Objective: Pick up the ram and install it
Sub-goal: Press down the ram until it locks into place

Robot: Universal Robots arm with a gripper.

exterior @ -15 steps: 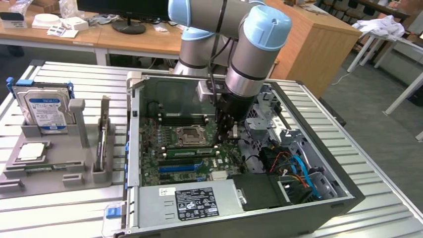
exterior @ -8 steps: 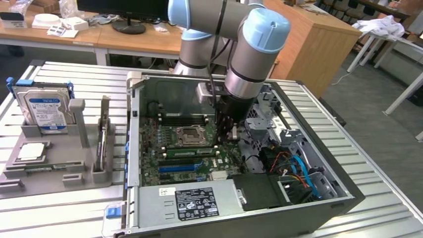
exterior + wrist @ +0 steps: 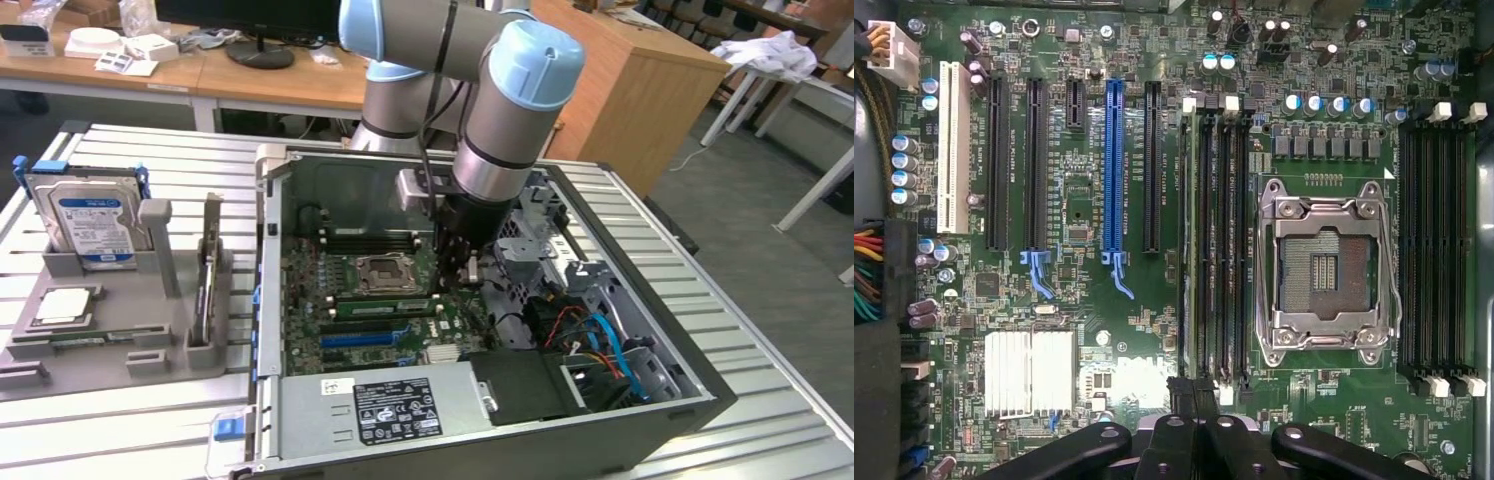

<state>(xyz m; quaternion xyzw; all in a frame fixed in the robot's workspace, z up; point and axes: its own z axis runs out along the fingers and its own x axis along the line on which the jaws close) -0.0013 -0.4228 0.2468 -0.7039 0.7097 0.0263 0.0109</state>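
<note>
So the gripper is down inside the open PC case, right over the motherboard, with its fingers pinched together. I can't see anything clamped between them.

The ram looks to me like it's already standing in a memory slot, in the bank of four just beside the empty CPU socket. In the wrist view the ram shows edge-on as a thin strip in the slot of that bank farthest from the CPU socket, on the side toward the blue expansion slot. Whether it's fully clicked in, I can't tell.

The relation that matters: the stick's long axis runs straight along the slot, and the gripper sits right at one end of it, so the whole length stretches away from the fingertips. In the exterior view that puts the ram toward the exterior view's left of the gripper, with the tip close to its near end. Touching or just above, I can't tell.

The hard drive sits in the grey tray, well apart from all this.
</note>
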